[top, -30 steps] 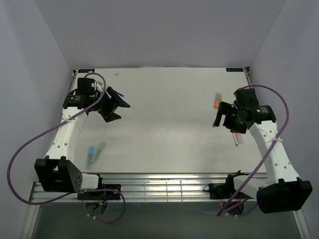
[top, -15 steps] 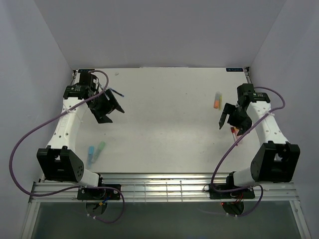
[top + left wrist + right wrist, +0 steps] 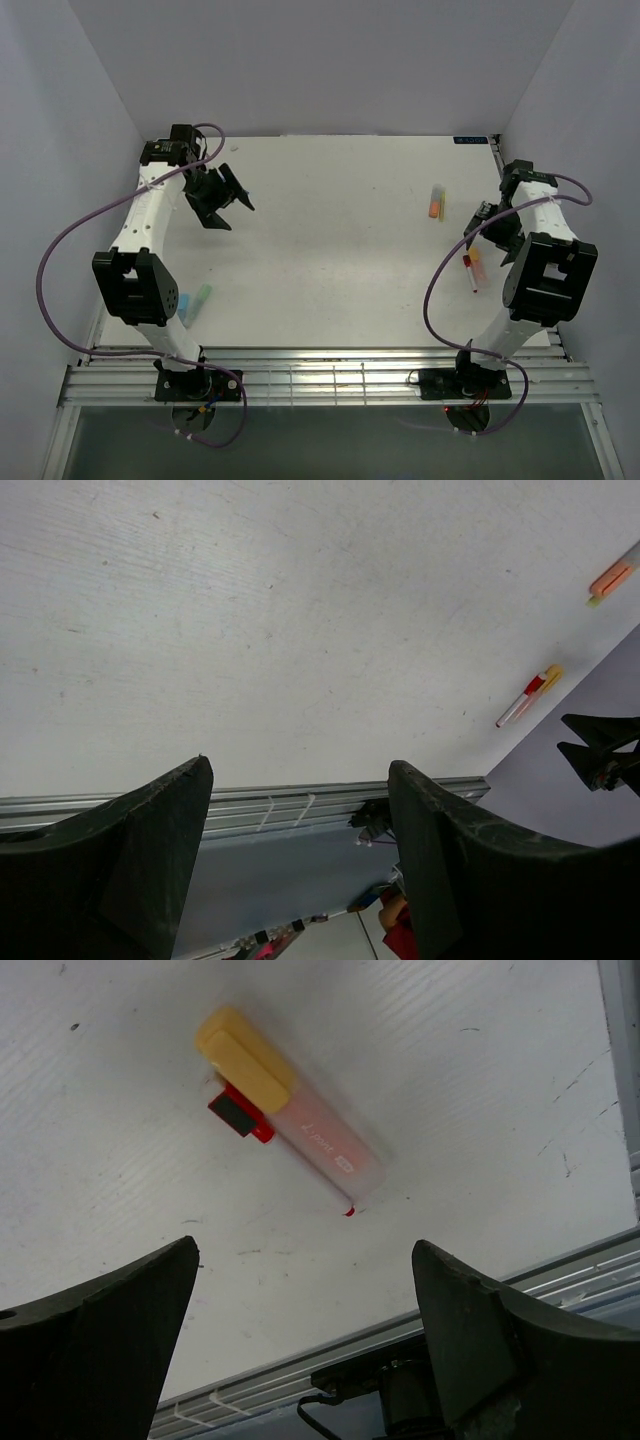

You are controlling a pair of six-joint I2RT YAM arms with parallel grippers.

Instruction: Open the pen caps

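Observation:
In the right wrist view a pink highlighter [image 3: 325, 1150] with a yellow cap [image 3: 243, 1052] lies on the white table, with a red pen cap [image 3: 240, 1115] tucked beside it. The same pair [image 3: 472, 268] lies at the right in the top view. An orange and yellow highlighter [image 3: 436, 203] lies further back. A teal pen [image 3: 202, 297] and a blue pen [image 3: 183, 307] lie at the front left. My right gripper [image 3: 305, 1250] is open and empty, hovering beside the pink highlighter [image 3: 482, 228]. My left gripper [image 3: 232, 208] is open and empty at the far left [image 3: 300, 763].
The left wrist view shows the orange highlighter [image 3: 610, 577], the red and yellow pair [image 3: 528, 695] and the table's front rail [image 3: 300, 800]. The right wall stands close to the right arm [image 3: 545, 265].
Only the right arm has folded back toward the table's side. My right gripper has moved right, toward the red pen and highlighter. My left gripper has shifted slightly toward the back.

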